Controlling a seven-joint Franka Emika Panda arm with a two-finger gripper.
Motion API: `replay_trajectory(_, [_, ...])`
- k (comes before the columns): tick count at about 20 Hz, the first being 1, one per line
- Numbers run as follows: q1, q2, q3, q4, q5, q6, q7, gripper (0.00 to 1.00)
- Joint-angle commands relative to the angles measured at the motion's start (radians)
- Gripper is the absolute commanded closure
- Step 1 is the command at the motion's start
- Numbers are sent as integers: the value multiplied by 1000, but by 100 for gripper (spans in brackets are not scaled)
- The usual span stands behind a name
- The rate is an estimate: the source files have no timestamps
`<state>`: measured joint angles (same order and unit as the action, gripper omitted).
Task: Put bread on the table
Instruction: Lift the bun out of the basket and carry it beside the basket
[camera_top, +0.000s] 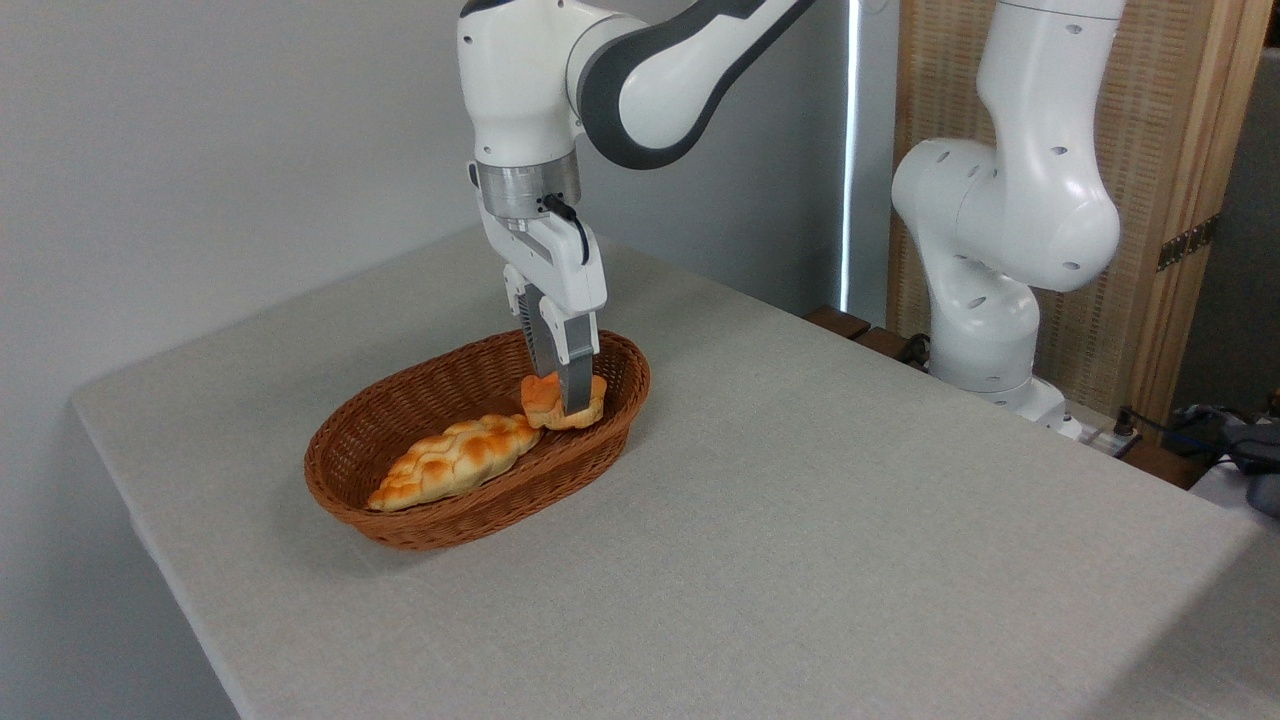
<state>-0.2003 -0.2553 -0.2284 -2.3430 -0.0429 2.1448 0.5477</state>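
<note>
Grey table (800, 520); end effector (566, 398) fingers astride bread (548, 402) in basket (400, 510).

End effector (570, 398) on bread (548, 402) — inside basket (400, 510)

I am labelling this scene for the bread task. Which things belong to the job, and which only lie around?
Job: bread, gripper around it, table.
Just there: braided loaf, wicker basket holding both.

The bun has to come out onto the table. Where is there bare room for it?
Table is bare right of the basket as far as the arm's base, and along the front edge. The basket is crowded: braided loaf, bun and gripper.
</note>
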Motion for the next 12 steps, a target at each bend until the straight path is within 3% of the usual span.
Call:
replay_trajectory(1, [4,-16,11,-7,-3,-9,14,45])
replay_trajectory(4, [5,-16,20,55,-3,-116,15,45])
replay_trajectory(12, [-1,51,129,288,-6,-319,15,46])
